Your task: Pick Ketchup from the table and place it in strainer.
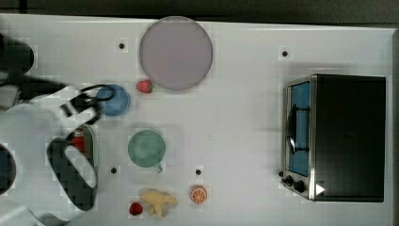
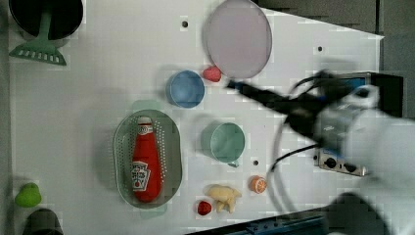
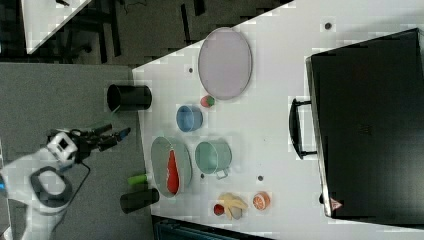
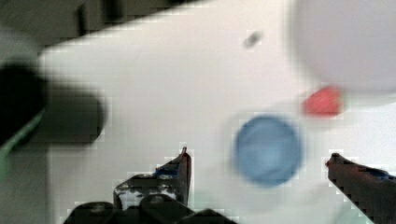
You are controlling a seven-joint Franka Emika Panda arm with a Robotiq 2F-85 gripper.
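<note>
Perforated plastic strainer (glossy Ketchup)

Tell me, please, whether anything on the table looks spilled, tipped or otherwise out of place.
Nothing stands out. The Ketchup lies on its side inside the strainer, as intended, and the open gripper holds nothing.

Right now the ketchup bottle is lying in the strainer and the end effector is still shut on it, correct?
Not quite. The ketchup bottle does lie in the strainer, as the left view shows, but the end effector is not shut on it: in the wrist view its fingers stand wide apart with nothing between them, above the blue bowl.
</note>
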